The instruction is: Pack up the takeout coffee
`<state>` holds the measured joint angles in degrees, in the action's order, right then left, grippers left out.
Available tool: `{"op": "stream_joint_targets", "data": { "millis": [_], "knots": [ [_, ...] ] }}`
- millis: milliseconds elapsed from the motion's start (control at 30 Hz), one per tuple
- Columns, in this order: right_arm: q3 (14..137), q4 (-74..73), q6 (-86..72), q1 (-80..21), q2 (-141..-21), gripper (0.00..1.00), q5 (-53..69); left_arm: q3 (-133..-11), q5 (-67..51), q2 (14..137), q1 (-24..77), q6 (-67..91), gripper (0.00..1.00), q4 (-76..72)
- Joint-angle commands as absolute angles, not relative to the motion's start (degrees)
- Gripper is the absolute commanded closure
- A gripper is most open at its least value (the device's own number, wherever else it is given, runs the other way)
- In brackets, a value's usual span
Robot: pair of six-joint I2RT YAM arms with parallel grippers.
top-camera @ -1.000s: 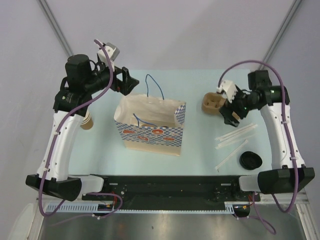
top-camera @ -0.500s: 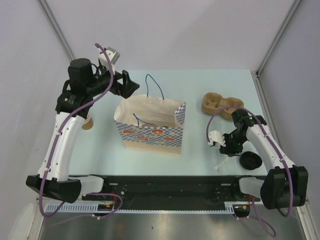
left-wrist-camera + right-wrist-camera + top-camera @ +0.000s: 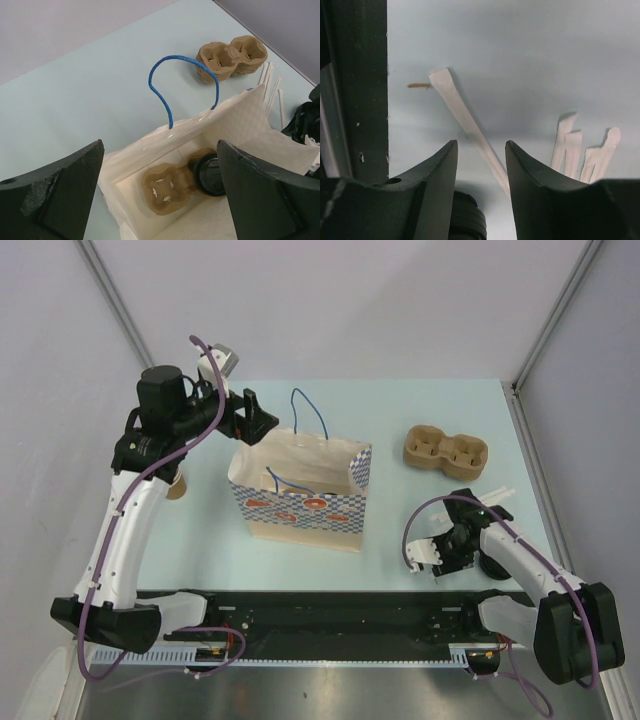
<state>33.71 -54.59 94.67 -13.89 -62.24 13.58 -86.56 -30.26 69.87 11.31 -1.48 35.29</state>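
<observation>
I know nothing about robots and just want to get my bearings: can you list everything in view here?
paper bag: one, white with blue checks, open, mid-table
cup carrier: one, brown, inside the bag
takeout coffee: one, black lid showing, in that carrier
spare carriers: a stack, brown, far right
wrapped straws: several, white, near right
loose lids: a stack, black, mostly hidden under the right arm
lidless cups: a stack, brown, left, by the left arm
table: one, pale blue
left arm's fingers: two, black, open above the bag
right arm's fingers: two, black, apart, low over one straw
</observation>
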Motion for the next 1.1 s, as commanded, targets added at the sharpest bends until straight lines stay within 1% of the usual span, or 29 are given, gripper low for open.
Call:
{"op": "stream_joint_targets", "data": {
  "millis": [0, 100, 133, 200, 233, 300, 333, 400, 433, 533, 700, 800, 933, 1033, 1067],
  "knots": [
    [31.73, -49.40, 95.45, -15.29, -62.40, 0.52, 12.66, -86.66, -31.82, 69.08, 10.64, -0.35, 0.00, 34.19],
    [30.06, -47.64, 95.54, -15.21, -63.45, 0.54, 12.13, -86.66, -31.90, 69.17, 10.63, -0.35, 0.00, 34.28],
    [29.01, -47.11, 95.62, -15.29, -63.72, 0.58, 12.04, -86.75, -31.90, 69.34, 10.63, -0.44, 0.01, 34.28],
    [28.39, -46.06, 95.62, -15.29, -64.51, 0.61, 11.78, -86.92, -31.73, 69.35, 10.63, -0.53, 0.01, 34.10],
    [28.04, -45.71, 95.62, -15.38, -64.77, 0.66, 11.60, -87.01, -31.73, 69.69, 10.63, -0.61, 0.01, 34.19],
    [27.34, -45.09, 95.71, -15.38, -64.86, 0.71, 11.08, -87.10, -31.73, 69.78, 10.55, -0.53, 0.01, 34.01],
    [27.16, -44.74, 95.80, -15.38, -64.95, 0.78, 10.73, -87.10, -31.73, 69.87, 10.55, -0.61, 0.00, 34.01],
    [27.16, -44.04, 96.15, -15.12, -65.47, 0.86, 9.85, -87.19, -31.64, 70.05, 10.55, -0.53, 0.00, 34.01],
    [27.16, -43.60, 96.24, -14.94, -65.48, 0.92, 9.67, -87.10, -31.55, 70.31, 10.46, -0.53, 0.01, 34.01],
    [27.25, -41.67, 97.73, -12.93, -64.60, 1.00, 8.62, -87.45, -31.73, 70.84, 10.46, -0.35, 0.01, 34.10],
    [30.31, -40.60, 100.10, -7.92, -62.32, 1.00, 8.17, -89.12, -32.61, 72.33, 10.37, -0.70, 0.00, 34.72],
    [35.14, -42.01, 100.55, -4.93, -61.17, 1.00, 9.14, -90.08, -33.05, 73.39, 10.46, -0.97, 0.01, 34.80],
    [43.57, -43.50, 97.48, -2.46, -61.43, 1.00, 10.81, -91.40, -33.13, 74.70, 10.37, -1.05, 0.01, 34.80],
    [52.53, -44.21, 91.16, -1.85, -62.40, 1.00, 12.82, -92.81, -32.61, 75.50, 10.11, -1.32, 0.01, 35.15],
    [58.21, -44.38, 86.71, -1.85, -62.84, 1.00, 14.75, -93.16, -31.82, 75.59, 10.02, -1.23, 0.01, 34.98]
  ]
}}
